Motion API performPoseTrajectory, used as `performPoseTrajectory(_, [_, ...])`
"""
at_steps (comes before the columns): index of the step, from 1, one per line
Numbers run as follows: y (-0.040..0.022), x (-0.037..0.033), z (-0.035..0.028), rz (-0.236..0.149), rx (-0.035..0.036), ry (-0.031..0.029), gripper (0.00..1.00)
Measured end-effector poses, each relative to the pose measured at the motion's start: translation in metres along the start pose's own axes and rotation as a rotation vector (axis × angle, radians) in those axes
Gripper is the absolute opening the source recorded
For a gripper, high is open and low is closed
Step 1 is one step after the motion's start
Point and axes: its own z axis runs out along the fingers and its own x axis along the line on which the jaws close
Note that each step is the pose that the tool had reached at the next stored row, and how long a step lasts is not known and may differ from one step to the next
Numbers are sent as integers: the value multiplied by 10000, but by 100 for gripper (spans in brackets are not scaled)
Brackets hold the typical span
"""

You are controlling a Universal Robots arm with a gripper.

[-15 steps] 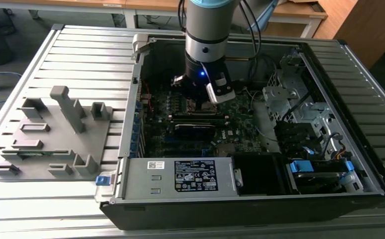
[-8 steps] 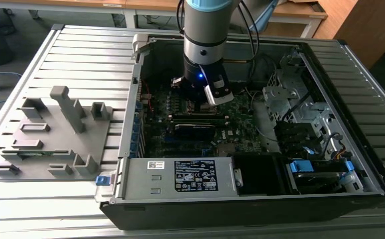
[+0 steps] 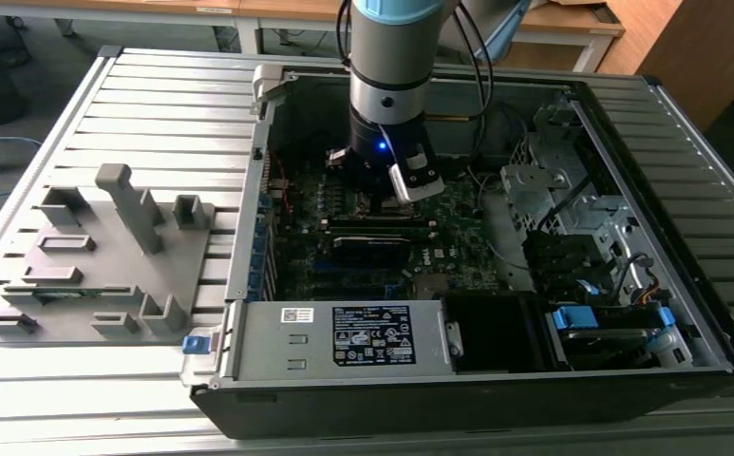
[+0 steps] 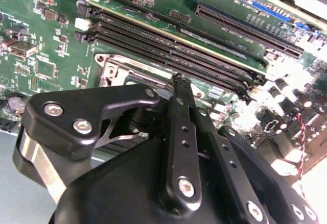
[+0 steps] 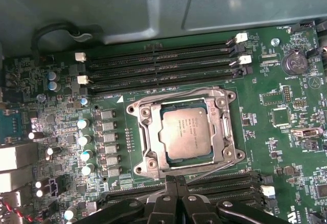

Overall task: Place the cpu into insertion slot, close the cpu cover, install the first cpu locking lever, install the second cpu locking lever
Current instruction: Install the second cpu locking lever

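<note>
We saw the gripper [image 5: 176,182] pressed together, empty, just beside the insertion slot [image 5: 185,131] on the green motherboard [image 5: 286,127]. The cpu [image 5: 186,132], a flat square with a dull silver-grey top, lay seated there, framed by the thin silvery cpu cover [image 5: 224,127] lying flat.

Materials and finishes noted

Dull brushed metal on the cpu [image 5: 187,131]; bright silvery steel on the cpu cover [image 5: 145,132]; matt black plastic on the gripper [image 5: 175,182]; glossy green board [image 5: 276,147].
</note>
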Motion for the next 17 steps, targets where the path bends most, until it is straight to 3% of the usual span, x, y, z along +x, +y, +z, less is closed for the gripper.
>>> performPoseTrajectory(17, [-5, 24, 13, 1, -1, -4, 11])
